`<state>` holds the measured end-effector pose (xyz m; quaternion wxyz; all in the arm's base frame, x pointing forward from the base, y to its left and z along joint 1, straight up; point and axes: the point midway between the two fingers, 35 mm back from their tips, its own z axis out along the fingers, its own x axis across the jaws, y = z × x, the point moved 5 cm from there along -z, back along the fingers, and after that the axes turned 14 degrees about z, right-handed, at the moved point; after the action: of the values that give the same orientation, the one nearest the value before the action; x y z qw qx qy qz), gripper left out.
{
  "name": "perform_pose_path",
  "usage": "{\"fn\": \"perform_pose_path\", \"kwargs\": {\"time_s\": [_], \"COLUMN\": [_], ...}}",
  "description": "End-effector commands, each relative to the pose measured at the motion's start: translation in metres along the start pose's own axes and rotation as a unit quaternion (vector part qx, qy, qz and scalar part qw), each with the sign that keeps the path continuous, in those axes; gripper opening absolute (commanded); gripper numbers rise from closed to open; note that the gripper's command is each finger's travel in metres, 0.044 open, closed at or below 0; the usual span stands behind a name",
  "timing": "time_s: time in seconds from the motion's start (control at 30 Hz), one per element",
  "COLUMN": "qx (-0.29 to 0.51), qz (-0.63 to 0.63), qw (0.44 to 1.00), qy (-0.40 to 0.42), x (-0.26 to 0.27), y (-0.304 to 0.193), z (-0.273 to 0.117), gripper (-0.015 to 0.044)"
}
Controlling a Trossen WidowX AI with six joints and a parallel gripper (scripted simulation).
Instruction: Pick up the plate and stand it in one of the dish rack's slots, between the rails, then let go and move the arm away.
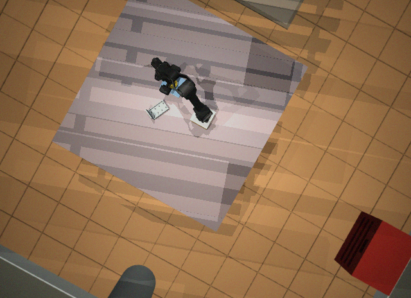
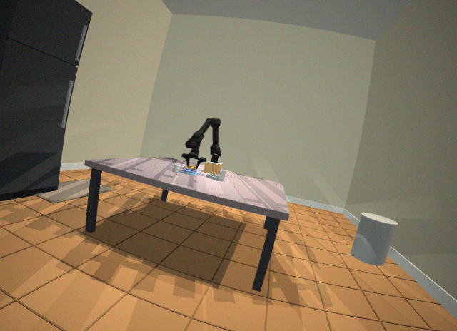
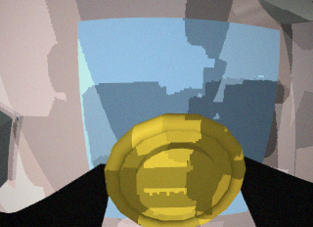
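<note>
Pincer [image 1: 172,85] [image 2: 193,167] [image 3: 175,170] pinching the round yellow plate [image 1: 176,84] [image 2: 191,167] [image 3: 166,178], face up over a blue mat [image 1: 175,93] [image 2: 190,172] [image 3: 142,51], left of centre in the top frame. Streaky shadows cross the mauve tabletop [image 1: 149,149] [image 2: 240,195]; orange tiles [image 1: 315,189] [image 2: 147,290] floor the room.

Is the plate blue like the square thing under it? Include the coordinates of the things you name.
No, the plate [image 3: 166,178] is yellow, and only the square [image 3: 142,51] under it is blue.

table [image 1: 159,178] [image 2: 184,183]: pinkish, striped with shadows | directly on it: blue mat [image 1: 177,93] [image 2: 190,172] [image 3: 142,51], dish rack [image 1: 158,110] [image 2: 214,177], white cup [image 2: 176,168]
</note>
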<state>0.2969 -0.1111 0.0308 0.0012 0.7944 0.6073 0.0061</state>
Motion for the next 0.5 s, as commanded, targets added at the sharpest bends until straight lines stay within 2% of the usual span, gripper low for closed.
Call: {"fn": "perform_pose_path", "kwargs": {"time_s": [0.0,0.47], "qx": [-0.009,-0.01], "qz": [0.001,0.0], "qw": [1.0,1.0], "qy": [-0.002,-0.002], "x": [-0.001,0.0], "y": [0.006,0.009], "z": [-0.028,-0.107], "gripper": [0.0,0.0]}}
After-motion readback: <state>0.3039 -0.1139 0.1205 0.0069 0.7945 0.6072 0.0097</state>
